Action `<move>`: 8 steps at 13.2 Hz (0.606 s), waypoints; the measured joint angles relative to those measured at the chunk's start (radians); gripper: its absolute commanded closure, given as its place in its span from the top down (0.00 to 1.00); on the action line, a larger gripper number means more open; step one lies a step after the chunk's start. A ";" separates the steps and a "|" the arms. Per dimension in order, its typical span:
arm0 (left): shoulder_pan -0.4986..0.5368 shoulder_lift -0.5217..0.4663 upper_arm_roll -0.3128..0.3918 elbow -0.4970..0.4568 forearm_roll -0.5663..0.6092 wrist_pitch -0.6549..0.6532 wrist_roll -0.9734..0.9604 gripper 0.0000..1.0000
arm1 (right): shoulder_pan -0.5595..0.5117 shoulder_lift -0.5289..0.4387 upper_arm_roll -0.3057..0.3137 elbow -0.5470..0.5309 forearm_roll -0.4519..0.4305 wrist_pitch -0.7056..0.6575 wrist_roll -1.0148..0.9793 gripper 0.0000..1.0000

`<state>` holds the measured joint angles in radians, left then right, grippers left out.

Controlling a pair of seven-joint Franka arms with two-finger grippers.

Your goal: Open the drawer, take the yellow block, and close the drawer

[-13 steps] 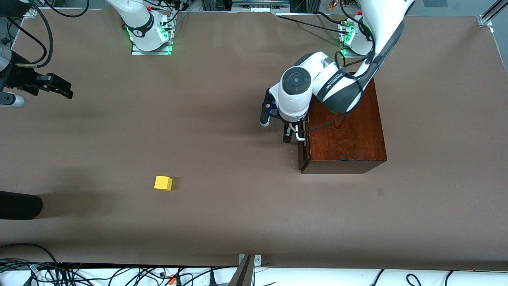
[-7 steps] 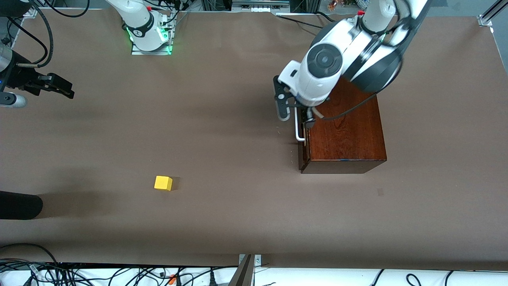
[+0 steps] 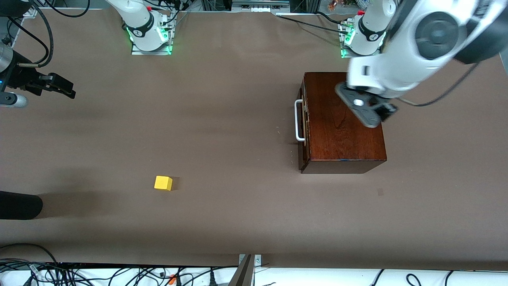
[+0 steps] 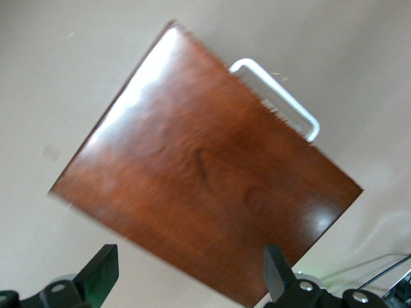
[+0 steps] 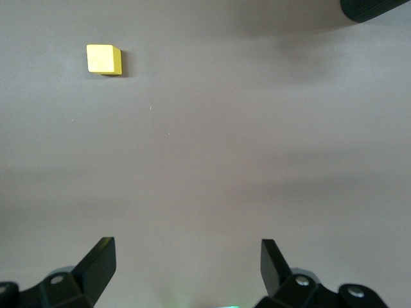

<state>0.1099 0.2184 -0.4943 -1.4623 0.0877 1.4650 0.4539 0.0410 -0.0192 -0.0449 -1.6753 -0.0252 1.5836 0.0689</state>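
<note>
Jaws spread, visible from wrists only

Wide table (image 3: 222, 99) under a plain brown cover; soft shadows toward the right arm's end; green lights (image 3: 168, 49) glowing at its upper edge; tangled black cables (image 3: 119, 274) on a white surface along the edge nearest the front camera.

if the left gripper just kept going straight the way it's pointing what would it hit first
Most likely the wooden box's top. The left gripper, fingers open, points down over that box, and nothing shows between them. How high it hangs is unclear.
</note>
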 measured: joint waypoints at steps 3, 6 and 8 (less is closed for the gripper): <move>0.042 -0.016 0.035 0.045 0.000 -0.045 -0.017 1.00 | 0.000 0.000 0.000 0.000 0.000 0.000 0.000 1.00; -0.013 -0.082 0.209 0.053 -0.016 -0.048 -0.056 1.00 | 0.000 0.000 0.000 0.000 0.000 0.000 0.000 1.00; -0.064 -0.136 0.327 0.017 -0.064 -0.008 -0.183 1.00 | 0.000 0.000 0.000 0.000 0.000 0.000 0.000 1.00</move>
<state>0.0456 0.0827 -0.1675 -1.4454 0.0241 1.4570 0.2711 0.0411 -0.0191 -0.0452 -1.6753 -0.0250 1.5831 0.0689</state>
